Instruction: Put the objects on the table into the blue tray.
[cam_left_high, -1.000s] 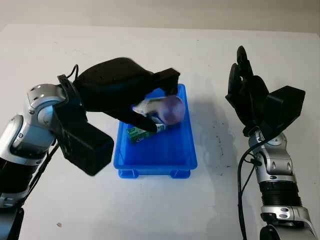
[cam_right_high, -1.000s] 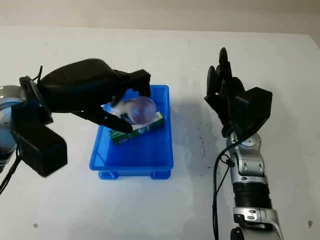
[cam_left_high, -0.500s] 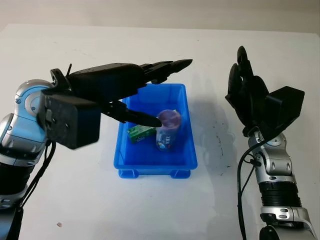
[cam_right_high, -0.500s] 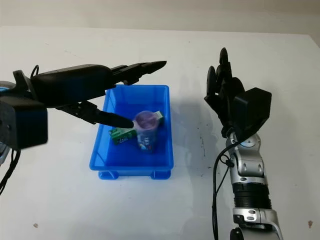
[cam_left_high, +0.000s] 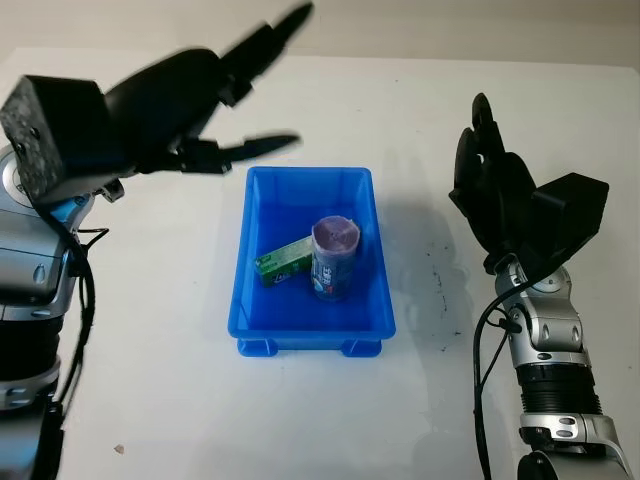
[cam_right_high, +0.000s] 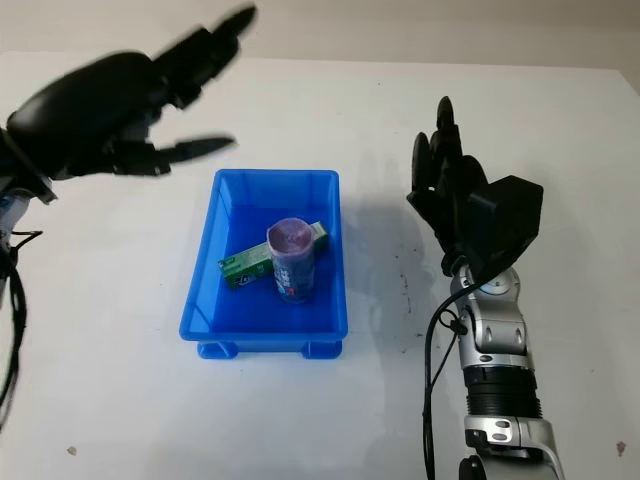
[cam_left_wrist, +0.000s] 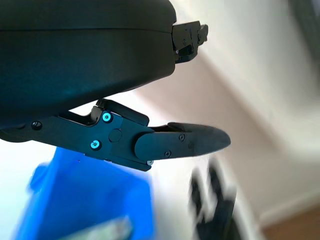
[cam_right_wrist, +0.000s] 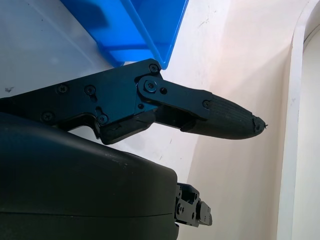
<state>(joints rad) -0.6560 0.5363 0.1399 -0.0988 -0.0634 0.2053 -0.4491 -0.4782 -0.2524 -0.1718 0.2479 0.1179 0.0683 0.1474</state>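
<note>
The blue tray (cam_left_high: 368, 300) sits mid-table. Inside it a purple-topped can (cam_left_high: 334, 258) stands upright beside a green box (cam_left_high: 282, 262) lying flat. My left hand (cam_left_high: 235, 95) is open, raised high above the table to the left and behind the tray, holding nothing. In the left wrist view one of its fingers (cam_left_wrist: 180, 142) reaches out past the tray (cam_left_wrist: 75, 205). My right hand (cam_left_high: 490, 190) is open and upright to the right of the tray, apart from it.
The white table (cam_left_high: 420, 110) carries small dark specks (cam_left_high: 438, 278) to the right of the tray. A pale wall runs along the far edge. The right wrist view catches a corner of the tray (cam_right_wrist: 150, 30).
My left hand let go of the purple-topped can, which now stands in the tray, and rose up and away to the left. The right hand has not moved.
</note>
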